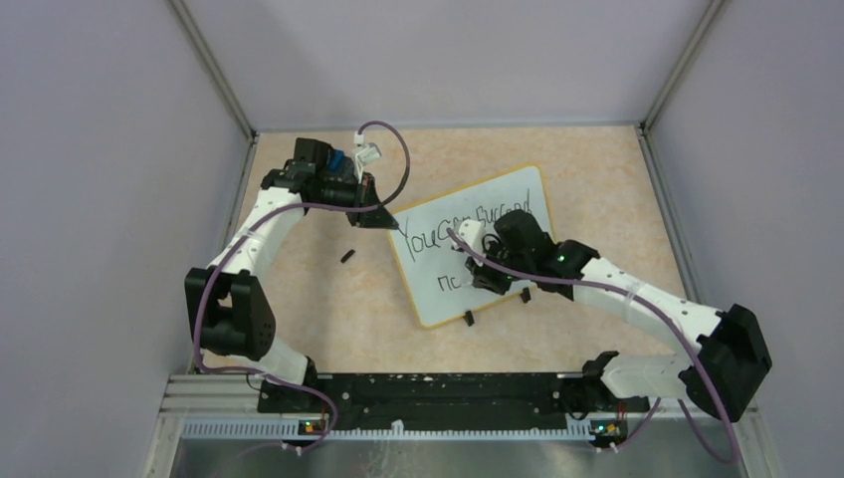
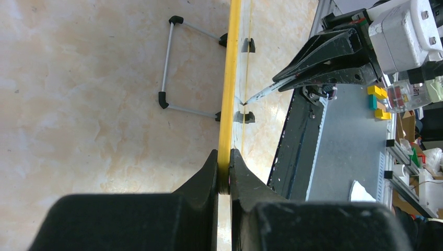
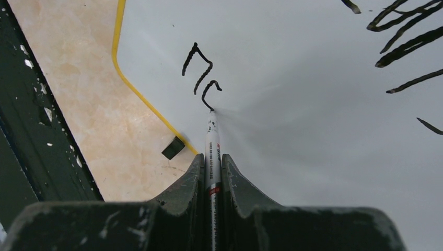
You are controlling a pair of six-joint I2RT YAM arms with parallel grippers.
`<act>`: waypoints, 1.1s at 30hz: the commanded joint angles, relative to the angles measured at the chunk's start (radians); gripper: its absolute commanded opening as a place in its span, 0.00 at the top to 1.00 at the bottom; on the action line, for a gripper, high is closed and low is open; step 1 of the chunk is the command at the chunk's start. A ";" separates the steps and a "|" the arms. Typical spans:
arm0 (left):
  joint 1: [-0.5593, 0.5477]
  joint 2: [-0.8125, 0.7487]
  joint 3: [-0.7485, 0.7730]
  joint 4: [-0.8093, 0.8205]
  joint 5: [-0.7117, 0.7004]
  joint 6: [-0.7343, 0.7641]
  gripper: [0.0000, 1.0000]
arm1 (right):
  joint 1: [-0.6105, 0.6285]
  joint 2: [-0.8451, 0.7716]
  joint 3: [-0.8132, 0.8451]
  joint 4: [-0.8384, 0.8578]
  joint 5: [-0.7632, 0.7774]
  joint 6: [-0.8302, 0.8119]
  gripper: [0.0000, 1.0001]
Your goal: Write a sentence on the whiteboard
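The whiteboard (image 1: 448,304), white with a thin yellow rim, is tilted at mid-table. The sentence (image 1: 468,224) reads "You can succeed" on the top line, with two short black strokes (image 3: 201,73) beneath. My left gripper (image 1: 391,224) is shut on the board's yellow rim (image 2: 230,78) at its left corner, fingers (image 2: 211,170) on both faces. My right gripper (image 1: 480,279) is shut on a white marker (image 3: 212,141). The marker's tip touches the board at the end of the second stroke. The marker tip (image 2: 258,95) also shows in the left wrist view.
A small black cap (image 1: 347,256) lies on the table left of the board. Black clip feet (image 1: 468,319) sit on the board's near edge, one of them in the right wrist view (image 3: 173,148). A wire stand (image 2: 167,63) lies behind the board. A black rail (image 1: 428,393) runs along the near edge.
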 commanded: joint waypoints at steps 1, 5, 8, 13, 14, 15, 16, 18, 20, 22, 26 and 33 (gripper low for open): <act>-0.014 0.008 -0.017 -0.007 -0.026 0.053 1.00 | -0.031 -0.025 0.042 0.013 0.084 -0.012 1.00; -0.014 0.008 -0.018 -0.007 -0.026 0.053 1.00 | -0.032 -0.021 0.063 0.018 0.081 -0.002 1.00; -0.014 0.008 -0.018 -0.007 -0.025 0.053 1.00 | -0.032 -0.013 0.073 0.032 0.073 0.005 1.00; -0.014 0.007 -0.019 -0.007 -0.025 0.054 1.00 | -0.032 0.003 0.094 0.045 0.061 0.015 1.00; -0.014 0.008 -0.018 -0.007 -0.025 0.054 1.00 | -0.032 0.006 0.099 0.044 0.057 0.016 1.00; -0.014 0.008 -0.018 -0.007 -0.025 0.054 1.00 | -0.032 0.010 0.103 0.045 0.053 0.017 1.00; -0.014 0.008 -0.018 -0.007 -0.026 0.056 1.00 | -0.032 0.013 0.104 0.044 0.048 0.018 1.00; -0.014 0.006 -0.019 -0.007 -0.026 0.057 1.00 | -0.030 0.019 0.107 0.045 0.037 0.021 1.00; -0.013 0.007 -0.019 -0.007 -0.026 0.058 1.00 | -0.019 0.025 0.104 0.045 0.032 0.024 1.00; -0.014 0.008 -0.019 -0.007 -0.026 0.058 1.00 | -0.007 0.030 0.100 0.049 0.031 0.026 1.00; -0.014 0.009 -0.019 -0.007 -0.026 0.058 1.00 | 0.013 0.036 0.101 0.055 0.030 0.030 1.00; -0.014 0.004 -0.025 -0.008 -0.028 0.059 1.00 | 0.018 0.028 0.114 0.041 0.002 0.035 1.00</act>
